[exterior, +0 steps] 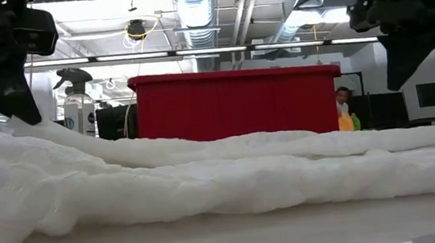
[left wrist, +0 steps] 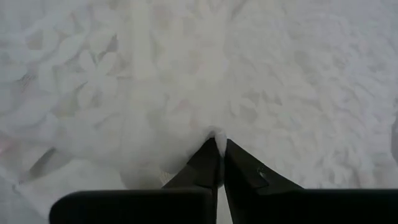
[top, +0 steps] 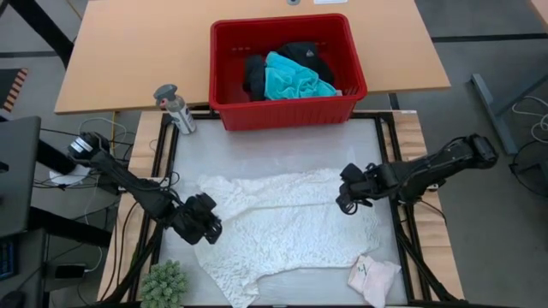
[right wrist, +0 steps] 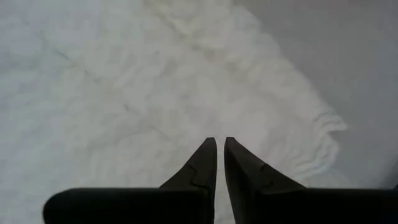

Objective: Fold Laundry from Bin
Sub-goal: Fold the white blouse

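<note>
On the pale work mat [top: 274,150], the white lacy top [top: 282,227] lies spread out flat, with the red bin [top: 287,111] just beyond its far edge, holding the turquoise shirt [top: 293,81] and black clothing [top: 255,75]. At the garment's left edge, the left gripper [top: 205,224] is pinched shut on a small peak of the lace, which the left wrist view shows drawn up between the tips. At the opposite edge, the right gripper [top: 347,204] hovers over the fabric; its fingers [right wrist: 208,158] stand close together with a thin gap, and no cloth can be seen caught between them, so it does not appear to have a grip. A small pale pink-white piece [top: 373,278] lies near the mat's front right corner, and a spray bottle [top: 175,107] and a small green plant [top: 163,284] stand at the mat's left corners. The chief risk is a one-sided pull: if the left arm lifts or drags while the right side is unheld, the top would likely bunch and skew rather than fold cleanly. The open lace could also slip from such a shallow pinch, or snag on a fingertip.
</note>
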### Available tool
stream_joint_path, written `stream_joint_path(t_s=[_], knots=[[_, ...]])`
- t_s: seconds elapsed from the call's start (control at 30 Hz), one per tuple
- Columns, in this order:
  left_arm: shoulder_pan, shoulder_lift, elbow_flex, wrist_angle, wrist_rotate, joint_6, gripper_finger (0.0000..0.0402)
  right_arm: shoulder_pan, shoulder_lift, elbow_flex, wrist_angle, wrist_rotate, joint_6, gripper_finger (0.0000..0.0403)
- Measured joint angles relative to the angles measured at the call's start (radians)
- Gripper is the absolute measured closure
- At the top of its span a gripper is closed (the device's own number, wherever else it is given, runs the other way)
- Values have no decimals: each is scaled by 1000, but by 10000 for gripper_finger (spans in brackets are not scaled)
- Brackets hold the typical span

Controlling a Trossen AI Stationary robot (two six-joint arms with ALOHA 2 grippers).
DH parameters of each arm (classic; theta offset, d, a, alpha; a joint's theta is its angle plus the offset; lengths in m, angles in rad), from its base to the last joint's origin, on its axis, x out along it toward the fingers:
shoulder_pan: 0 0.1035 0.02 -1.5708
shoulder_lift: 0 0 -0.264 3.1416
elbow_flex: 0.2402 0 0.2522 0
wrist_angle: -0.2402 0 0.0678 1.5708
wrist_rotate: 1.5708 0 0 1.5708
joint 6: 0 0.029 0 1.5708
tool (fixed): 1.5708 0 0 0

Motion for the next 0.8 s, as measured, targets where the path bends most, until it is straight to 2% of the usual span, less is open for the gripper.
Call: stream_joint_path(t_s=[0.13,0.33,0.4,0.6,0.8], knots=[[-3,5,0,71,17,54,374,-30,0,0,48,-12,-128,305],[-4,4,0,163,28,115,323,-88,0,0,117,-70,-459,195],[-4,4,0,161,27,113,305,-122,0,0,118,-88,-565,170],[-4,4,0,147,27,112,269,-270,2,-72,187,-229,-820,169],[-4,4,0,141,27,97,264,-416,33,-81,226,-338,-886,181]])
